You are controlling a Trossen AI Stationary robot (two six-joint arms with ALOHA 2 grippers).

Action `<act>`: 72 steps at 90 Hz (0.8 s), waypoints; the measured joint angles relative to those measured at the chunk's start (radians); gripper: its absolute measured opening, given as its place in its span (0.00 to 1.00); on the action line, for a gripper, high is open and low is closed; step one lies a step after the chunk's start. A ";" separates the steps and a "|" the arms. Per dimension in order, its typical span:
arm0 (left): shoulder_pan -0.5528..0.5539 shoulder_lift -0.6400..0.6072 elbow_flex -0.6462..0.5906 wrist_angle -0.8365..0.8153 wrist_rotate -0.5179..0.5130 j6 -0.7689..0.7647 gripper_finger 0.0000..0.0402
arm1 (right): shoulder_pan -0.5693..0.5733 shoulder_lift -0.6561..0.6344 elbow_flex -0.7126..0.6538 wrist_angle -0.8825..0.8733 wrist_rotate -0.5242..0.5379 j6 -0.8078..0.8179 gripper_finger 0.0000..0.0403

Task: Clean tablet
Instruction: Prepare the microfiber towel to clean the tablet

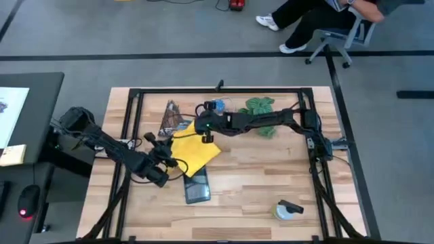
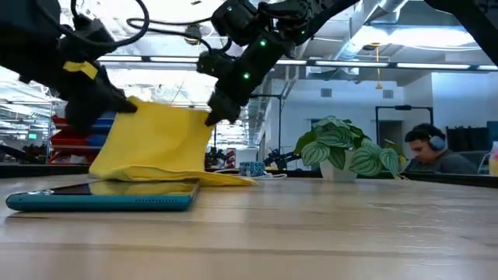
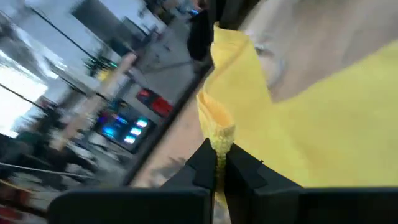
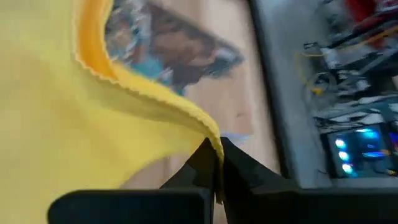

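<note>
High view, looking down on a wooden table (image 1: 258,176) w/ two dark robot arms. Left gripper (image 1: 165,163) and right gripper (image 1: 205,133) each pinch an edge of a yellow cloth (image 1: 194,150), fingers clamped tight on the fabric in both wrist views. Held at two points, the cloth hangs spread between them instead of bunching, likely so a flat face can wipe the screen.

Tablet (image 1: 197,189), thin and dark, lies flat on the table just below the cloth; its far end is under the cloth's lower edge. Low view shows it as a slim teal-edged slab (image 2: 101,201) w/ the cloth's bottom fold resting on top, the rest lifted.

Nearby but apart: a printed booklet (image 1: 171,120) by the cloth's far side, a green potted plant, a spray bottle (image 1: 287,209) toward the table's near right. Person seated beyond the table.
</note>
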 joint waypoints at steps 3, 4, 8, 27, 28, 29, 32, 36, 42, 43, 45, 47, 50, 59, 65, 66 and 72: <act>-0.012 0.000 0.000 0.020 0.015 -0.001 0.00 | 0.006 0.000 -0.009 -0.017 -0.009 0.000 0.00; -0.016 0.000 0.000 0.027 0.020 -0.001 0.00 | 0.008 0.000 -0.011 -0.025 -0.009 0.000 0.00; -0.032 0.000 0.000 0.057 0.039 0.002 0.00 | 0.017 0.001 -0.018 -0.060 -0.013 0.000 0.00; -0.090 0.000 0.000 0.191 0.150 0.037 0.00 | 0.054 0.001 -0.022 -0.232 -0.042 0.003 0.00; -0.092 0.000 0.000 0.198 0.156 0.037 0.00 | 0.055 0.002 -0.022 -0.236 -0.042 0.003 0.00; -0.093 0.000 0.000 0.205 0.161 0.037 0.00 | 0.056 0.002 -0.022 -0.240 -0.042 0.003 0.00; -0.097 0.000 0.000 0.223 0.167 0.037 0.00 | 0.058 0.002 -0.022 -0.250 -0.043 0.007 0.00; -0.098 0.000 0.000 0.242 0.180 0.035 0.00 | 0.059 0.001 -0.022 -0.266 -0.045 0.010 0.00; -0.098 0.000 0.000 0.264 0.204 0.038 0.00 | 0.059 0.001 -0.022 -0.296 -0.061 0.010 0.00; -0.098 0.000 0.000 0.267 0.210 0.040 0.00 | 0.059 0.001 -0.022 -0.302 -0.064 0.007 0.00; -0.098 0.000 0.000 0.270 0.218 0.044 0.00 | 0.059 0.001 -0.022 -0.315 -0.070 0.004 0.00; -0.098 0.000 0.000 0.273 0.224 0.052 0.00 | 0.058 0.001 -0.022 -0.327 -0.075 0.003 0.00; -0.098 0.000 0.000 0.277 0.241 0.064 0.01 | 0.058 0.001 -0.022 -0.343 -0.081 0.002 0.00; -0.099 0.000 0.000 0.303 0.271 0.106 0.05 | 0.057 0.001 -0.022 -0.352 -0.081 0.010 0.00; -0.099 0.000 0.000 0.334 0.301 0.146 0.09 | 0.057 0.001 -0.022 -0.357 -0.081 0.007 0.00; -0.099 0.000 0.000 0.338 0.306 0.153 0.10 | 0.057 0.001 -0.022 -0.358 -0.081 0.006 0.00; -0.099 0.000 0.000 0.359 0.336 0.183 0.14 | 0.057 0.001 -0.022 -0.371 -0.083 0.003 0.00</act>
